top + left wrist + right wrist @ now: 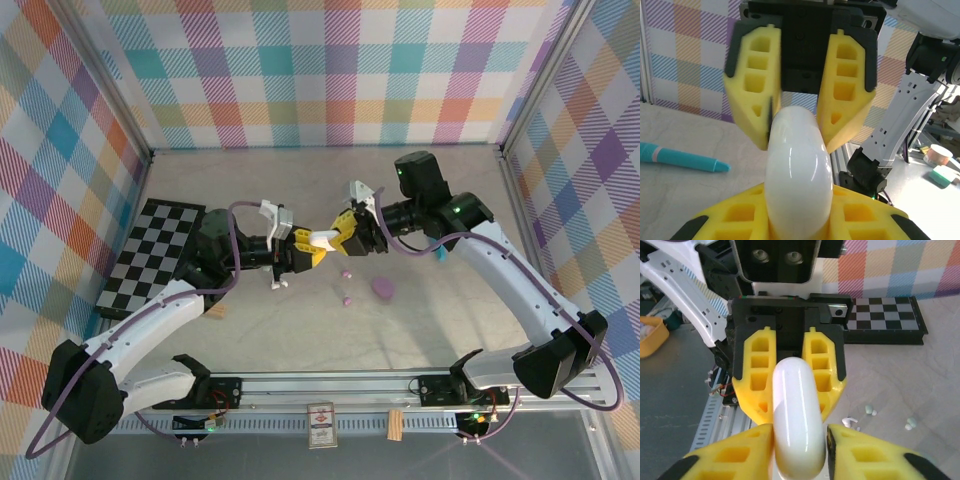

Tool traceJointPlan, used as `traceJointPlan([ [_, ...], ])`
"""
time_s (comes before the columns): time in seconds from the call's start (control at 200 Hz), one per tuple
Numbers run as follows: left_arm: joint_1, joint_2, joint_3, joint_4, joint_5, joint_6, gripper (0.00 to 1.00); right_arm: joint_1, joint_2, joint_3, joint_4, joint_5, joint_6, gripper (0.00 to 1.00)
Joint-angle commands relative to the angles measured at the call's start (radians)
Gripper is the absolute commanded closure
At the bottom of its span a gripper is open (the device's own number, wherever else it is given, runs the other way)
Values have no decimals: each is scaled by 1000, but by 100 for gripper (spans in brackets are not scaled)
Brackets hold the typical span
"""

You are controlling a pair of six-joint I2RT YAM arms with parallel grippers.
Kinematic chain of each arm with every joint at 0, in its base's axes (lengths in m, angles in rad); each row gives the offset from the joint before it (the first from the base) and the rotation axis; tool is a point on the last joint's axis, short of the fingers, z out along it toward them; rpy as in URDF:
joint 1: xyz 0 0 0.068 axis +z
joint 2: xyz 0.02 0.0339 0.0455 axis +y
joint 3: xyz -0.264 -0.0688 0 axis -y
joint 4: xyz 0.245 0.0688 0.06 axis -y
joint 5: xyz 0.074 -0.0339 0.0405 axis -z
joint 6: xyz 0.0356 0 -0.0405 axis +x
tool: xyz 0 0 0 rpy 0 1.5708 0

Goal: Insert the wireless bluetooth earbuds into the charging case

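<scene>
- While both arms bow outward from the silver rail (330, 385) at the near edge, the loose bits lie ahead of them on the speckled beige bench (300, 340). There's a couple of tiny bean-shaped pink earbuds (347, 273) close together, and white earbuds (850, 421) scattered beneath the left arm.
- Just right of the pink ones sits a purple case (382, 288), a smooth flat pebble resting on the bench; what's inside, I cannot tell.
- Up in the middle, off the bench, is the white charging case (799, 170). It's glossy, rounded and egg-smooth, and neither its lid nor its contents are readable.
- The left tool (312, 250) clamps one end of it, yellow hollow-celled fingers pressed to either side.
- The right tool (338, 237) is opening around the opposite end to let it go, so the two tools sit nose to nose with wrists roughly level.
- Further on, a teal cylinder (680, 157) lies flat on the bench near the right forearm, and a black-and-white checkerboard (150, 255) sits at the left.
- Plaid walls (330, 70) close the back.
</scene>
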Motion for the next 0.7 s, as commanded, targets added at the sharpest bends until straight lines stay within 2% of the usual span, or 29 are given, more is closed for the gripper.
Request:
traceJointPlan([
  [0.0, -10, -15, 12, -1, 16, 84, 93, 4, -12, 11, 62, 46, 69, 54],
  [0.115, -10, -52, -14, -44, -8, 177, 93, -8, -9, 21, 110, 151, 157, 48],
  [0.205, -10, -77, -41, -70, -48, 260, 93, -24, -18, 19, 151, 168, 206, 35],
  [0.235, -10, -88, -54, -75, -60, 297, 93, -26, -24, 13, 163, 159, 209, 29],
  [0.285, -10, -102, -80, -70, -94, 330, 93, -26, -32, 6, 175, 128, 220, 11],
  [0.315, -8, -109, -93, -72, -109, 348, 93, -29, -35, 5, 177, 110, 222, 6],
  [0.405, -2, -117, -110, -86, -95, 384, 93, -42, -33, -13, 219, 137, 292, 3],
  [0.55, 35, -115, -140, -24, -85, 314, 97, -57, -25, -39, 242, 141, 370, 1],
  [0.635, 54, -116, -155, 0, -83, 280, 98, -47, -36, -80, 246, 57, 312, 0],
  [0.695, 59, -111, -151, -1, -69, 276, 98, -9, -47, -104, 220, 70, 214, 1],
])
